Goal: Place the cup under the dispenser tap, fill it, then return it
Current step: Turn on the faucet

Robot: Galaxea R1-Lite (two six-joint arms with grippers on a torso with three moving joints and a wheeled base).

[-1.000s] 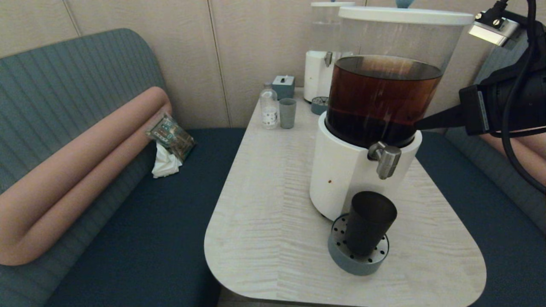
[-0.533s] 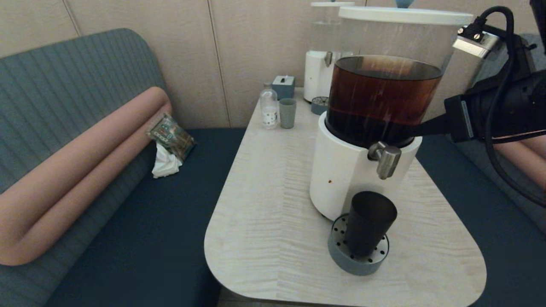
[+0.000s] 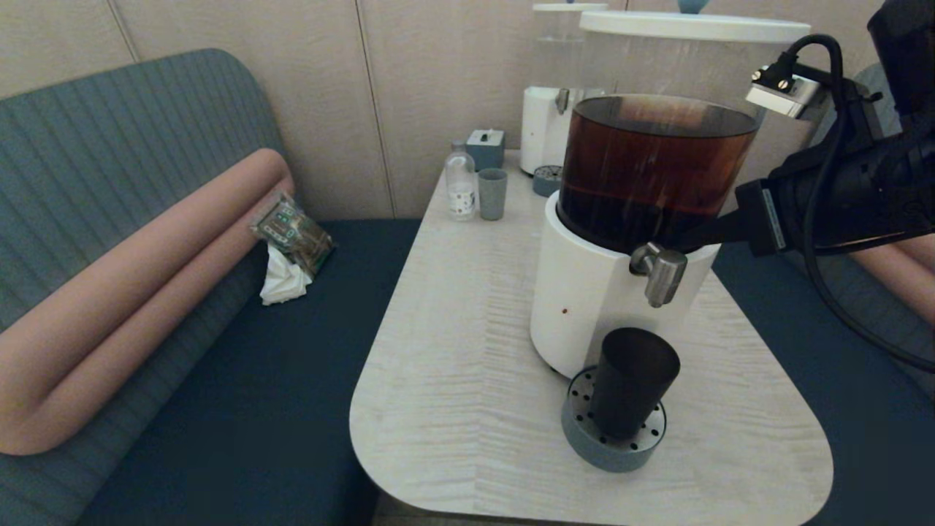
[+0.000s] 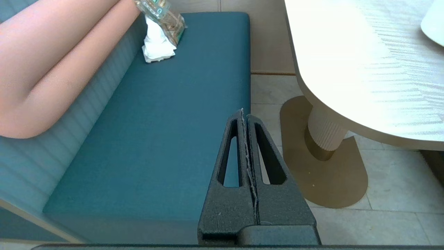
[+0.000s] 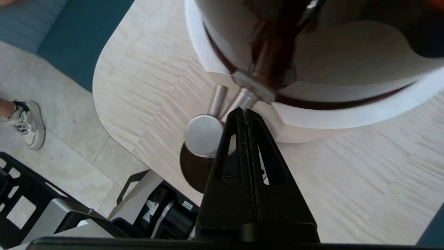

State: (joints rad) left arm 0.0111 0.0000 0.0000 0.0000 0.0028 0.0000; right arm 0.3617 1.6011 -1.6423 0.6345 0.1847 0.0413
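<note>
The dark cup (image 3: 632, 380) stands upright on a round grey-blue drip tray (image 3: 592, 449), directly below the steel dispenser tap (image 3: 661, 272). The tap sticks out of the white base (image 3: 577, 307) of the big dispenser holding dark brown liquid. My right gripper (image 3: 683, 241) reaches in from the right, shut and empty, its tip just behind the tap's top. In the right wrist view the gripper's tip (image 5: 245, 111) sits beside the tap (image 5: 204, 135), with the cup (image 5: 194, 173) below. My left gripper (image 4: 244, 113) is shut on nothing, well above the sofa seat beside the table.
At the table's far end stand a colourless-tank dispenser (image 3: 544, 124), a grey-blue tumbler (image 3: 492, 193), a small bottle (image 3: 460, 183) and a box (image 3: 486, 148). A packet and tissue (image 3: 292, 234) lie on the left sofa. A person's shoe (image 5: 26, 121) is on the floor near the table's front corner.
My right arm has moved left and slightly down towards the dispenser, bringing its shut tip from beside the tank to just behind the tap. The cup has not moved.
</note>
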